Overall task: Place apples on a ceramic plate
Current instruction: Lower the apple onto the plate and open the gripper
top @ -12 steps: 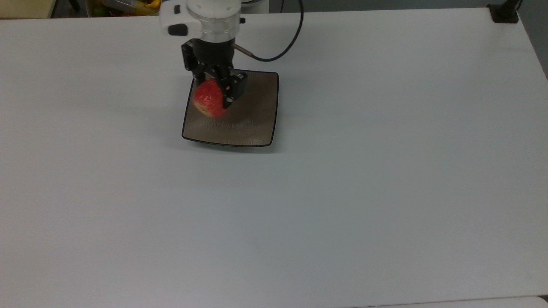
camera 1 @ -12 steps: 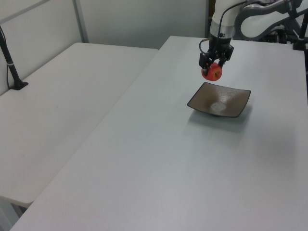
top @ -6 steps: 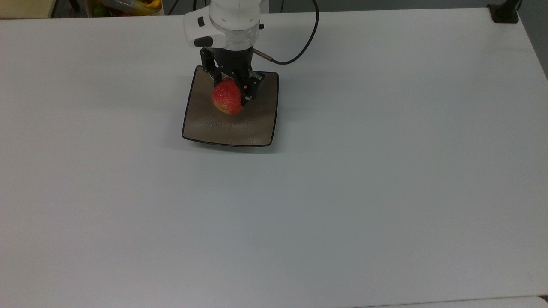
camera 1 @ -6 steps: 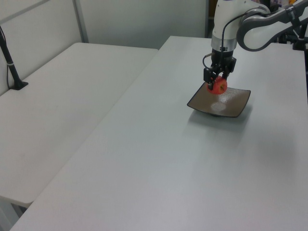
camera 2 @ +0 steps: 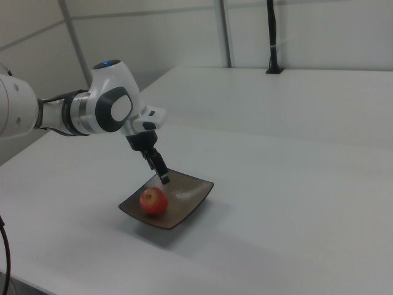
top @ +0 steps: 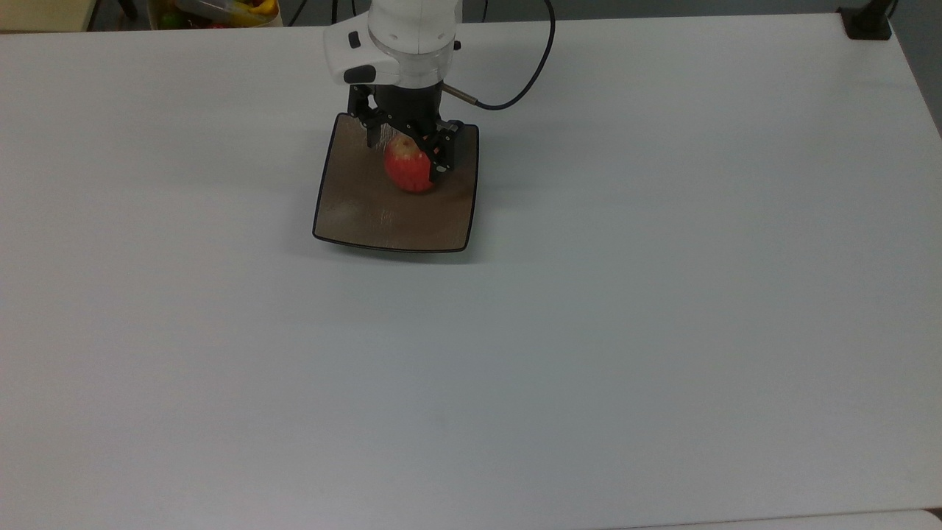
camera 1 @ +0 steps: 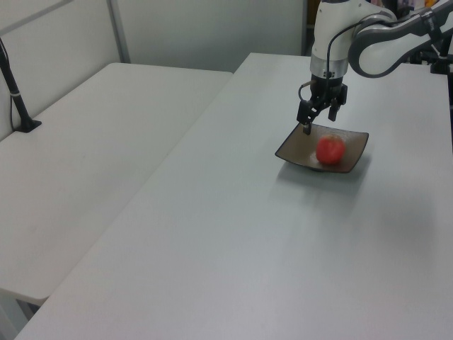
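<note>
A small red apple (top: 408, 167) rests on the square brown ceramic plate (top: 368, 213), toward the far right part of it in the top view. My gripper (top: 407, 151) hangs well above the plate, open, off to one side of the apple and clear of it. In the left view the apple (camera 1: 330, 150) lies in the plate (camera 1: 357, 144) while the gripper (camera 1: 319, 122) sits above the plate's far left edge. The right view has the apple (camera 2: 153, 201) in the left half of the plate (camera 2: 193, 192), with the gripper (camera 2: 159, 172) raised above it.
The plate stands on a wide white table (top: 589, 331). A black cable (top: 526, 85) loops from the wrist. A black clamp (top: 867, 22) sits at the top view's far right corner. Colourful items (top: 221, 9) lie beyond the far edge.
The gripper carried the apple rightward in the top view over the plate and lowered it. It then opened, and the apple now rests on the plate.
</note>
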